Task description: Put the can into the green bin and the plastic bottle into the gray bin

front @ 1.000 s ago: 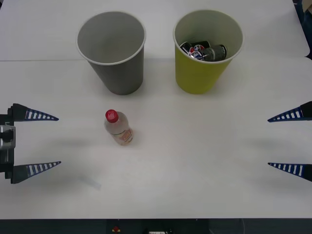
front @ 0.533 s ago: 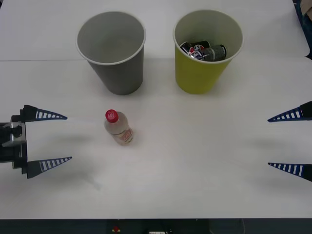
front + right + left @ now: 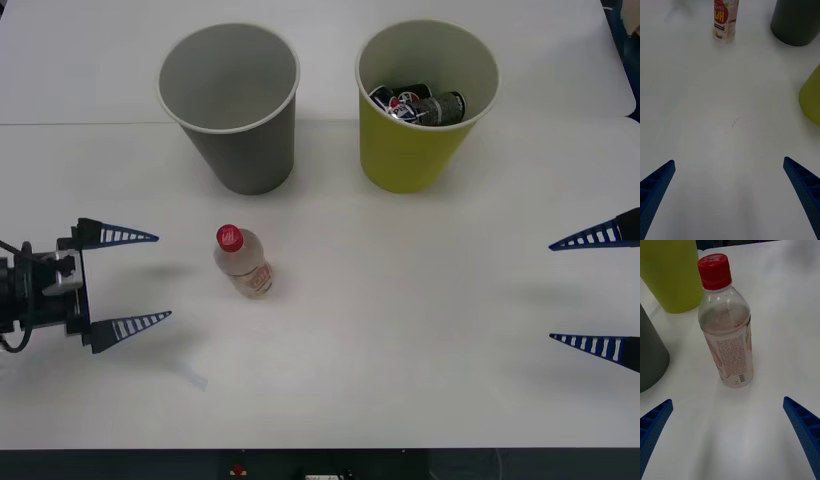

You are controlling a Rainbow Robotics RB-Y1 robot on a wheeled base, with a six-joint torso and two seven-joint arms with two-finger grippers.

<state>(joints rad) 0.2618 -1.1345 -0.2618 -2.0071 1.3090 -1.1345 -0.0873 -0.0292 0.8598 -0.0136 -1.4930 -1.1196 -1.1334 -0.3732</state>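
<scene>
Plastic bottle (image 3: 243, 263) with the red cap (image 3: 229, 237) stands upright on the white table (image 3: 400, 330), in the near-left part, in front of the two bins and apart from them; in the left wrist view the plastic bottle (image 3: 727, 332) sits between the two blue fingers, a little ahead of their tips, not touched by them; the left gripper (image 3: 135, 279) is low over the table just left of the bottle, its fingers spread wide apart and pointing to the right toward it; the right gripper (image 3: 585, 291) is at the far right edge of the table, well apart from the bottle, its fingers also wide apart with nothing between them; farther back stands the gray bin (image 3: 236, 110), behind the bottle and a little to its left; to the right of it, near but not touching, stands the green bin (image 3: 420, 110), with dark cans (image 3: 420, 105) lying inside it.
</scene>
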